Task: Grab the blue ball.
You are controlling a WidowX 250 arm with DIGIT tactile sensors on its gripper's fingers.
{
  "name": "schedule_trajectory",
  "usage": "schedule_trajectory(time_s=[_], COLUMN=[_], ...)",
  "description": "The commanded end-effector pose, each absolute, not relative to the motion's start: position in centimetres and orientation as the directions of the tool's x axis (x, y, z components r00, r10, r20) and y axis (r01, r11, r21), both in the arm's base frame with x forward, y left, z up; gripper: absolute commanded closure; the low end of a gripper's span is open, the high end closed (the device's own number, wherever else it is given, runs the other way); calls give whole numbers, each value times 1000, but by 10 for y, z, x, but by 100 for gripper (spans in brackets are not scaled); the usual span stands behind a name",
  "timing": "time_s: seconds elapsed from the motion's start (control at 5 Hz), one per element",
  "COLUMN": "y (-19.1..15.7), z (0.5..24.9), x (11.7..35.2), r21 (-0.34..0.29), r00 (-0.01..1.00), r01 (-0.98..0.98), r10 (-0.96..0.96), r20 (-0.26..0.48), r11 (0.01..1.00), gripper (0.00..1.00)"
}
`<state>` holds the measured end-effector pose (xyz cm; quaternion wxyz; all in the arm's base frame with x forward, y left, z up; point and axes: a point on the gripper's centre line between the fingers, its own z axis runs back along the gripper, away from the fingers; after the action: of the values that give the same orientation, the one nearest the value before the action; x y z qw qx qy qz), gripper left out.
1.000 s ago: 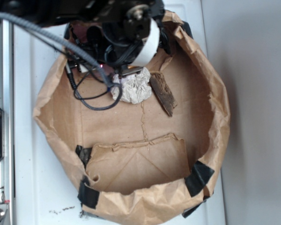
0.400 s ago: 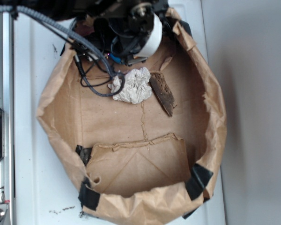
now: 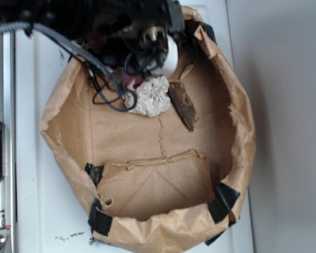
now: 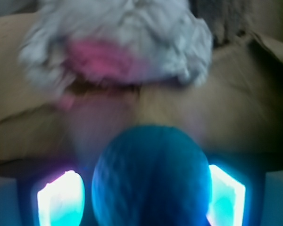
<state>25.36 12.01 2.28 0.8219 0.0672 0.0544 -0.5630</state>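
Note:
The blue ball [image 4: 148, 176] fills the space between my gripper's two glowing fingers [image 4: 61, 197] in the wrist view; the right pad touches it and the left sits a hair off. My gripper [image 4: 141, 190] is shut on the ball. In the exterior view the ball is hidden under the black arm, and the gripper [image 3: 142, 71] hangs over the far edge of the bag floor, just behind the crumpled paper wad [image 3: 152, 96]. The same wad [image 4: 118, 42] shows blurred right ahead of the ball, with a pink patch on it.
Everything lies inside a wide brown paper bag [image 3: 242, 132] with rolled-down walls, on a white surface. A dark bark-like piece [image 3: 181, 105] lies to the right of the wad. Black cables [image 3: 108, 97] loop down from the arm. A metal rail [image 3: 0, 158] runs along the left.
The arm is still right behind the paper wad. A bit of blue showed under the arm 0.4 s ago; the arm now hides it.

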Motion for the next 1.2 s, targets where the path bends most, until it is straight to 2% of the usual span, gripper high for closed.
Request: schedule_trajectory(time_s=[0.0,0.2,0.4,0.6,0.8,1.0], y=[116,112,108,106,107,98], z=[17,30,59,89,107,125], x=[258,262,272,284,290,288], r21=[67,78,66,-25,-83,-172], r00=[371,393,554,733,797,900], r01=[928,920,833,677,592,357], r10=[-910,-905,-827,-677,-598,-388], r20=[-186,-163,-96,-60,-90,-199], r11=[365,385,550,735,802,918], gripper=[100,100,100,100,100,100])
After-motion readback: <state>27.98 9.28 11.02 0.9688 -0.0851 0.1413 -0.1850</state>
